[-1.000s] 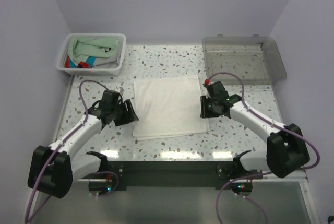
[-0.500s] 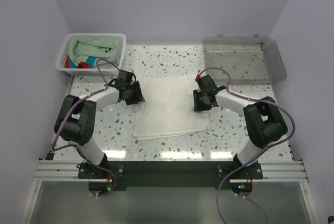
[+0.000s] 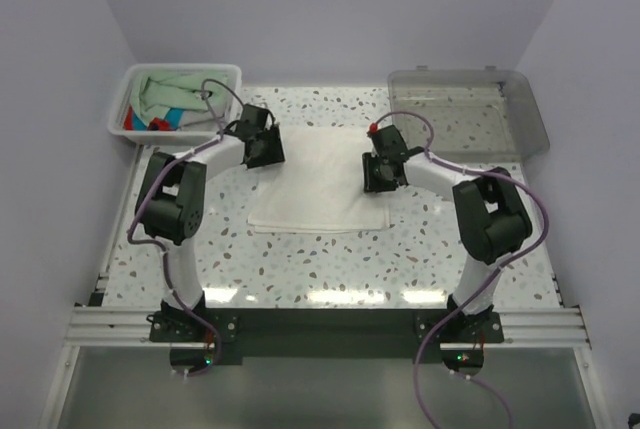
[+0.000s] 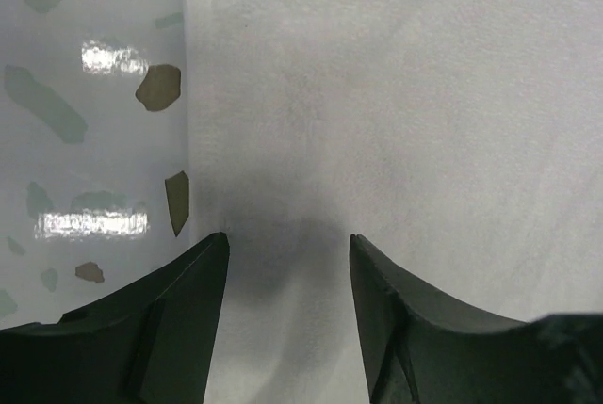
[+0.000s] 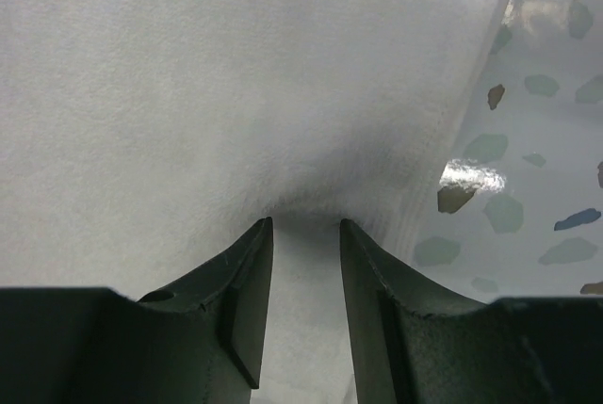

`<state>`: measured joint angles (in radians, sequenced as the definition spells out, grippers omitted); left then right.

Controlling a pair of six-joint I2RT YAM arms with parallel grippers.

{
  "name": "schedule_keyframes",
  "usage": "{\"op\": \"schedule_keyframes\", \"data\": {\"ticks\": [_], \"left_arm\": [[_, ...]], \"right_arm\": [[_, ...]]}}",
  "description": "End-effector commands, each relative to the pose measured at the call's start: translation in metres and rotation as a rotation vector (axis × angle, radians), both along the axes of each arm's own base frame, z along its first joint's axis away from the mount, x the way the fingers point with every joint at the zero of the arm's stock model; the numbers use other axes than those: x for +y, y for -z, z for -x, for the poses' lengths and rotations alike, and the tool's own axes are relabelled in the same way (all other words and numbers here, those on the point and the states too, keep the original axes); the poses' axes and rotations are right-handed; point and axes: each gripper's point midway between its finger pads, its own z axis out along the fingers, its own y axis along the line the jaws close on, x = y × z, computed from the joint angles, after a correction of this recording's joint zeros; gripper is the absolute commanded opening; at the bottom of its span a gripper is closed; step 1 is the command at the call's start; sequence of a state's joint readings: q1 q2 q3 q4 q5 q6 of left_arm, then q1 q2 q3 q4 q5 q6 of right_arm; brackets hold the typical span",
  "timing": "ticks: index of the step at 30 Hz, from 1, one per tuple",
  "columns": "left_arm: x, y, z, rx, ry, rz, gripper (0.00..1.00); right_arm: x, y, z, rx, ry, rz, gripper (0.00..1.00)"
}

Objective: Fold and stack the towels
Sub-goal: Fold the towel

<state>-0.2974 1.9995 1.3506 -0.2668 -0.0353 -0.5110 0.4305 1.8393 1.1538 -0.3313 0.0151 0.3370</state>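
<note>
White towel: the white towel (image 3: 320, 184) lies flat on the speckled table (image 3: 330, 269), a little beyond the middle. It is a rough rectangle with the left claw toward its far left and the right claw about midway along its right side.
Other towels: a pale mint towel (image 3: 185, 89) and a turquoise-and-red towel (image 3: 160, 121) sit crumpled in the white basket (image 3: 180, 67) at the far left corner. I see a grey towel there too, but no purple one.
Left claw: the left gripper (image 4: 287, 244) is low over the towel's far left corner, just inside the edge. Its jaws stand apart with smooth cloth showing between them, and it holds nothing.
Right claw: the right gripper (image 5: 306, 225) is on the towel near its right edge. Its jaws are narrowed, and cloth puckers toward the gap. I cannot tell whether it pinches the cloth or only presses on it.
Risk, uneven hold: if only the right claw has cloth, any pull probably skews the towel and the fold comes out crooked.
Risk, layers: a shallow nip may catch one layer only, so the rest sags or slips free.
Risk, dragging: tips pressed hard could bunch the towel or push it toward the back wall.
Risk, reach: both arms look stretched far out, which may leave little room to correct.
Further out: the clear tray (image 3: 520, 114) stands at the far right, close beside the towel's far right corner.
</note>
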Motion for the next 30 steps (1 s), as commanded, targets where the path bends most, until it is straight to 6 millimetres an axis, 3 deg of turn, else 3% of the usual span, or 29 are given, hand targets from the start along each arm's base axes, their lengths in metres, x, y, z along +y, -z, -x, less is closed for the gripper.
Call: {"op": "schedule_keyframes", "data": {"ticks": [1, 2, 3, 4, 5, 8, 9, 10, 11, 12, 14, 19, 30], "left_arm": [[-0.001, -0.037, 0.02, -0.042, 0.03, -0.003, 0.64], [0.003, -0.027, 0.039, -0.006, 0.029, -0.003, 0.66], [0.003, -0.049, 0.048, -0.045, 0.022, 0.024, 0.67], [0.005, -0.051, 0.058, -0.046, 0.023, 0.034, 0.7], [0.011, -0.056, 0.079, -0.05, 0.011, 0.043, 0.71], [0.023, -0.061, 0.119, -0.056, 0.007, 0.05, 0.74], [0.028, -0.06, 0.127, -0.056, 0.0, 0.041, 0.74], [0.031, -0.06, 0.137, -0.047, -0.001, 0.039, 0.75], [0.036, -0.051, 0.15, -0.024, -0.002, 0.032, 0.75], [0.037, -0.058, 0.156, -0.045, -0.001, 0.042, 0.75], [0.039, -0.054, 0.171, -0.035, 0.002, 0.055, 0.75], [0.045, -0.039, 0.188, -0.011, -0.013, 0.057, 0.75], [0.046, -0.027, 0.191, 0.007, -0.019, 0.054, 0.74]], "right_arm": [[-0.009, -0.034, 0.004, -0.051, 0.043, -0.004, 0.39], [-0.012, -0.035, 0.01, -0.045, 0.053, -0.004, 0.4], [-0.016, -0.036, 0.018, -0.035, 0.067, -0.004, 0.4], [-0.023, -0.028, 0.032, -0.007, 0.081, 0.006, 0.4], [-0.026, -0.039, 0.037, -0.029, 0.108, -0.01, 0.4], [-0.04, -0.03, 0.061, -0.002, 0.158, 0.001, 0.42], [-0.041, -0.035, 0.064, -0.022, 0.167, -0.014, 0.42], [-0.044, -0.027, 0.075, -0.005, 0.173, -0.016, 0.42], [-0.044, -0.027, 0.077, -0.006, 0.187, -0.03, 0.42], [-0.042, -0.029, 0.078, -0.011, 0.188, -0.049, 0.42], [-0.041, -0.025, 0.082, -0.001, 0.199, -0.065, 0.4], [-0.036, -0.013, 0.087, 0.022, 0.225, -0.101, 0.35], [-0.025, -0.007, 0.088, 0.04, 0.221, -0.165, 0.32]]}}
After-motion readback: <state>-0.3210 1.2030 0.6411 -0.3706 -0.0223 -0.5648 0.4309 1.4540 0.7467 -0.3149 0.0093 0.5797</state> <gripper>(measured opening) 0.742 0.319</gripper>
